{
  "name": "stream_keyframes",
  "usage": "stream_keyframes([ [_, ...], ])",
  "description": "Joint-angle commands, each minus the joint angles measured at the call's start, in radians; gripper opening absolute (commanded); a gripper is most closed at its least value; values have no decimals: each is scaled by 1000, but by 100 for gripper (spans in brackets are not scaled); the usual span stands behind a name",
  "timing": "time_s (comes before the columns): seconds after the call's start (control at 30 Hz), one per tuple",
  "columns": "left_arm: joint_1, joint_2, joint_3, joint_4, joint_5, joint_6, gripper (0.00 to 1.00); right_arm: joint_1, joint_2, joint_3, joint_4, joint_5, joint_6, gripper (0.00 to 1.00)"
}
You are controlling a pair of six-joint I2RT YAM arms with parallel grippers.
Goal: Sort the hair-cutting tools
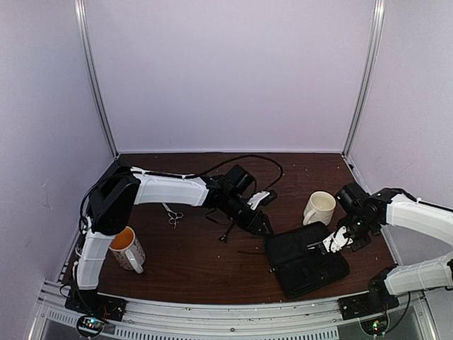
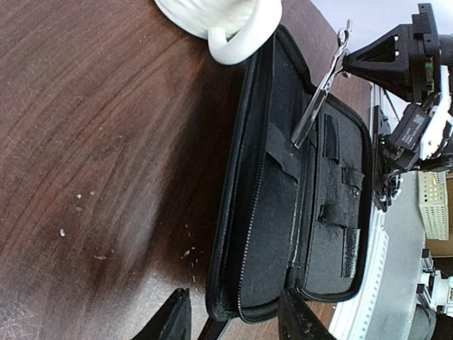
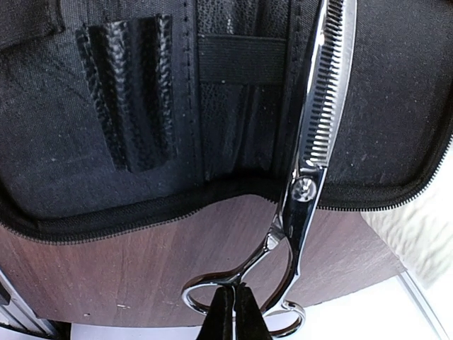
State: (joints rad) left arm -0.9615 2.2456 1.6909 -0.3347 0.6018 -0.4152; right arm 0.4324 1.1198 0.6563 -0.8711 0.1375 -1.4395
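My right gripper is shut on one ring handle of silver toothed scissors. Their blade hangs over the open black case, seen from the side as scissors in the left wrist view. A second pair of scissors lies on the table at the left. My left gripper is open, its fingers straddling the near end of the case with a gap on the left side. A thin black clip lies just left of the case, and another thin dark piece lies nearby.
A white mug stands just behind the case, close to the right arm, and shows as a mug in the left wrist view. An orange-lined mug sits front left. A black cable loops across the back of the wooden table.
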Motion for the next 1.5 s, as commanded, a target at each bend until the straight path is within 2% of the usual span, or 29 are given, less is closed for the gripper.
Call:
stream_keyframes([
  [0.0, -3, 33, 47, 6, 33, -5, 42, -13, 5, 40, -9, 30, -25, 0],
  [1.0, -3, 113, 135, -57, 88, -4, 10, -26, 189, 123, 153, 6, -69, 0],
  [1.17, -2, 113, 138, -59, 84, -4, 0, -19, 206, 129, 158, 6, -86, 0],
  [1.47, -2, 121, 152, -68, 81, -2, 0, -15, 207, 168, 89, -37, -21, 2],
])
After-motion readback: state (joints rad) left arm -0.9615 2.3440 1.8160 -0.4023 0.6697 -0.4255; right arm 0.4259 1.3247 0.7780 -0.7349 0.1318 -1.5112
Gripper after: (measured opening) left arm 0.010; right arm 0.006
